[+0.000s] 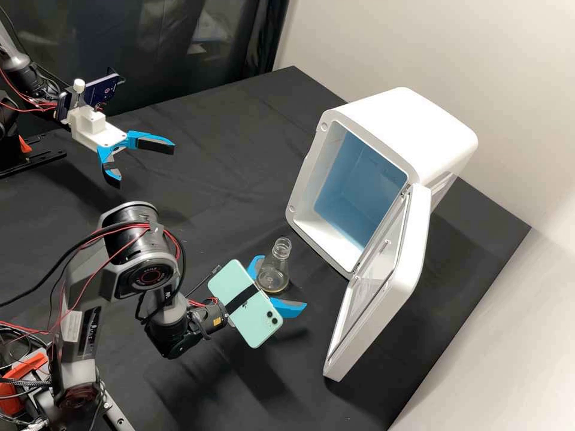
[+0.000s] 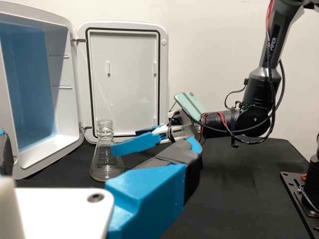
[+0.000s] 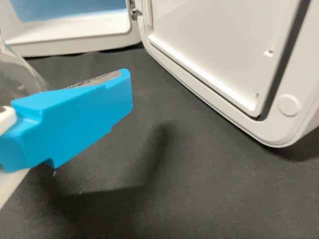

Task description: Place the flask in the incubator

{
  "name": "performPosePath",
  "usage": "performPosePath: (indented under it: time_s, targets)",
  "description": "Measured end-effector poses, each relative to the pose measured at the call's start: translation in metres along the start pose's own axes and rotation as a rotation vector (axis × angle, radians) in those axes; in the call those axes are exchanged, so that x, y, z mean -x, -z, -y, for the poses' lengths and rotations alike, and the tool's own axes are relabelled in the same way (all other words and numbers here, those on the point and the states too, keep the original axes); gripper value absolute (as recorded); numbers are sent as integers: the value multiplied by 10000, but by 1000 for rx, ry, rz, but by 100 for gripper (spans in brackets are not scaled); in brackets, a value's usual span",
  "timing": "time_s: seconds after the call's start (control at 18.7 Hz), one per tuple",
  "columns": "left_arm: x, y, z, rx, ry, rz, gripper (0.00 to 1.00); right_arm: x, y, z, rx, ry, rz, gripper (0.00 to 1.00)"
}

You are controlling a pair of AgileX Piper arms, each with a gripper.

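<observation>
White lettering ran down the dark upper link of the right arm [image 2: 271, 42] in the left wrist view. In the high view a white sticker [image 1: 72, 326] on that arm's lower link carried print too small to read. The flask [image 2: 105, 158] bore faint graduation marks, with no legible numbers. A dark blue phone [image 1: 102, 90] on the left arm [image 1: 24, 75] showed a round mark, unreadable.

The flask [image 1: 277, 270] stands on the bench [image 1: 239, 179] just before the incubator [image 1: 419, 137] opening, with the right gripper [image 1: 277, 286] around it. The left gripper [image 1: 142, 160] is well to the incubator's left.
</observation>
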Motion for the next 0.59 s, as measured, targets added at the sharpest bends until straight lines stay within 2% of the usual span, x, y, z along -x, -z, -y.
performPosePath:
  time_s: [0.16, 0.37, 0.48, 0.59]
  targets:
    - [0, 0, 0, 0, 0, 0, 100, 13, 27, -37, 4, -17, -10, 0]
    - [0, 0, 0, 0, 0, 0, 100, 16, 36, -32, 4, -6, -22, 0]
    - [0, 0, 0, 0, 0, 0, 100, 29, 44, -51, 5, -14, -25, 0]
    - [0, 0, 0, 0, 0, 0, 100, 36, 47, -52, -6, -15, -27, 0]
